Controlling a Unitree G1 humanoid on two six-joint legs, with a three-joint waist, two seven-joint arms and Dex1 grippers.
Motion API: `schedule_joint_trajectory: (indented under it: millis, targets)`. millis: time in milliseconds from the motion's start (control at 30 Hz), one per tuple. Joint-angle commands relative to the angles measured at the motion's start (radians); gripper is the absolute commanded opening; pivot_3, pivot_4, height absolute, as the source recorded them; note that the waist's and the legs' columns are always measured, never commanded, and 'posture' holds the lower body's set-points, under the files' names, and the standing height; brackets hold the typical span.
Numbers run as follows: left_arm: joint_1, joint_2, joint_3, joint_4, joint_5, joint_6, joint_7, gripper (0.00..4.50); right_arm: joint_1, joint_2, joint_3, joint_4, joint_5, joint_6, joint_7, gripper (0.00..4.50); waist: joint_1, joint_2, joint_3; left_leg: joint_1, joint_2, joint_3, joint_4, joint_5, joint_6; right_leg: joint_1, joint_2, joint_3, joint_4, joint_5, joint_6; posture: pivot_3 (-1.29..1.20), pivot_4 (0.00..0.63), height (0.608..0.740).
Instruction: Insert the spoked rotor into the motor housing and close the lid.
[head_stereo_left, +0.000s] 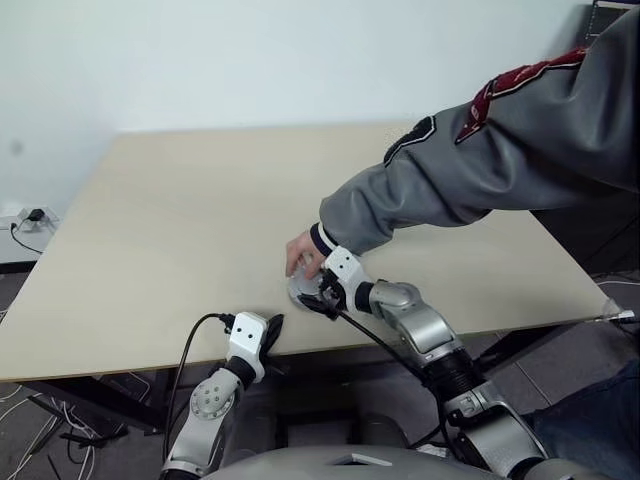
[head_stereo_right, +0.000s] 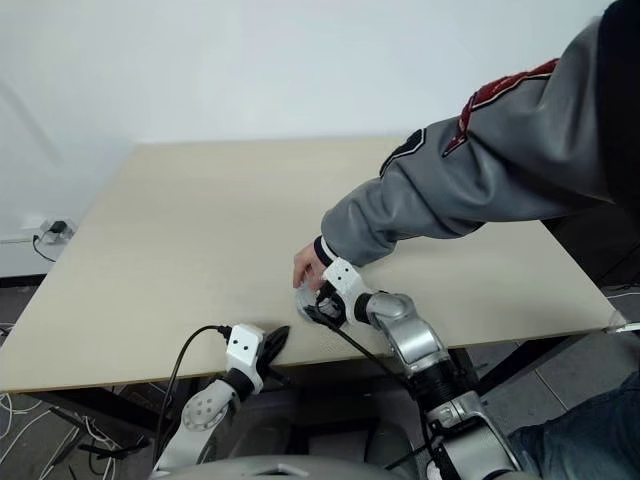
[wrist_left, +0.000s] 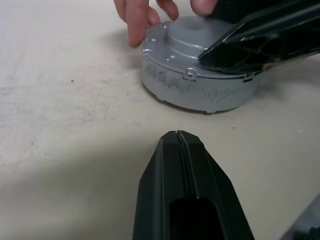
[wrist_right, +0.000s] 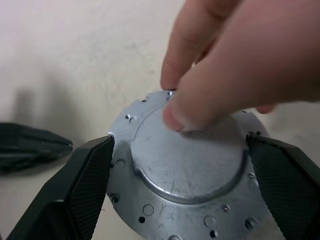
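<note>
The motor housing is a low grey round body on the table near its front edge. The silver-grey lid with its raised round centre lies on top of it. A person's hand rests its fingertips on the lid's far side. My right gripper is open, with one black finger on each side of the lid's rim. My left gripper is shut and empty, a short way in front and to the left of the housing. The spoked rotor is hidden.
The person's grey sleeve reaches in from the right across the beige table. The table's front edge runs just under both grippers. A wall socket with a plug sits low on the wall at the far left.
</note>
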Motion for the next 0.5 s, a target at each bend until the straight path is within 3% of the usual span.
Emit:
schedule_joint_trajectory:
  millis: [33,500]
  targets:
    - [-0.030,0.002,0.024,0.070,-0.014,-0.048,-0.015,0.00,0.018,-0.023,-0.047,-0.119,0.031,0.030,-0.009,4.48,0.003,0.001,0.000,0.000,0.000,0.000,0.000,0.000,0.000,0.000,0.000,0.000,0.000,0.000,0.000,0.00,0.000,0.740]
    - [-0.110,-0.006,0.050,0.270,-0.019,-0.170,-0.053,0.00,0.173,-0.112,-0.069,-0.341,0.089,0.146,-0.018,4.48,0.008,0.008,-0.005,-0.005,0.012,0.006,-0.009,0.000,0.000,0.003,0.004,-0.008,-0.006,0.000,0.000,0.00,0.000,0.740]
